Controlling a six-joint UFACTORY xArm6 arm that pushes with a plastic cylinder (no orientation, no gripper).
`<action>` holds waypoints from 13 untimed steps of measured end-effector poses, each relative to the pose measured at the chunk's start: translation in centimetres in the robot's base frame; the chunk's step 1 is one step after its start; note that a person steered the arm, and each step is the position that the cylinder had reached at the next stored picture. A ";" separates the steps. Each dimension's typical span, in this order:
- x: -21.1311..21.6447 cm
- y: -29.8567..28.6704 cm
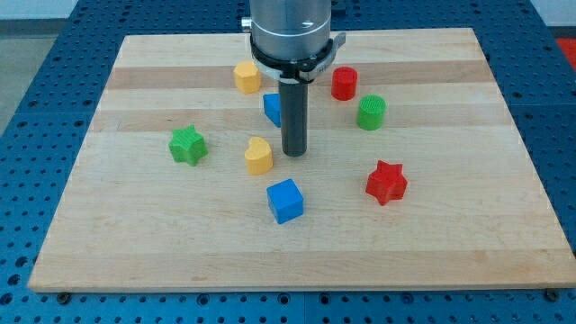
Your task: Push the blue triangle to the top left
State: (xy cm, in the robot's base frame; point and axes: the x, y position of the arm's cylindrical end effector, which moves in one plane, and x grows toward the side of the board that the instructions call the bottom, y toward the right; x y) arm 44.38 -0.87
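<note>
A pale wooden tabletop point(135, 225) lies on a blue perforated bench, and we see it from the near edge.

We carry no claw, so nothing opens, closes or grips; we end in a straight dark rod, and my tip point(294, 154) rests on the wood near the board's middle. Just beside it toward the view's left sits a yellow heart-shaped plastic block point(258, 157), close but apparently not touching. Just above the tip, the blue plastic triangle block point(272, 108) peeks out from behind the rod, to its left.

We judge that block light, rigid and smooth enough to slide readily, and likely to spin if struck off-centre. There is no taking hold; we would press on its lower right face to drive it up and left.

Most of it is hidden by the rod, so its triangular outline cannot be confirmed.

Further out are a yellow hexagonal block point(247, 77), a red cylinder point(345, 84), a green cylinder point(371, 112), a green star point(188, 145), a blue cube point(285, 200) and a red star point(386, 182).
</note>
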 end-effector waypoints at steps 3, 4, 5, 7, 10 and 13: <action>-0.9 1.9; -3.4 1.8; -3.9 1.5; -4.3 1.5; -4.5 1.5; -5.5 -1.7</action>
State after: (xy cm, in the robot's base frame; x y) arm 38.89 -2.62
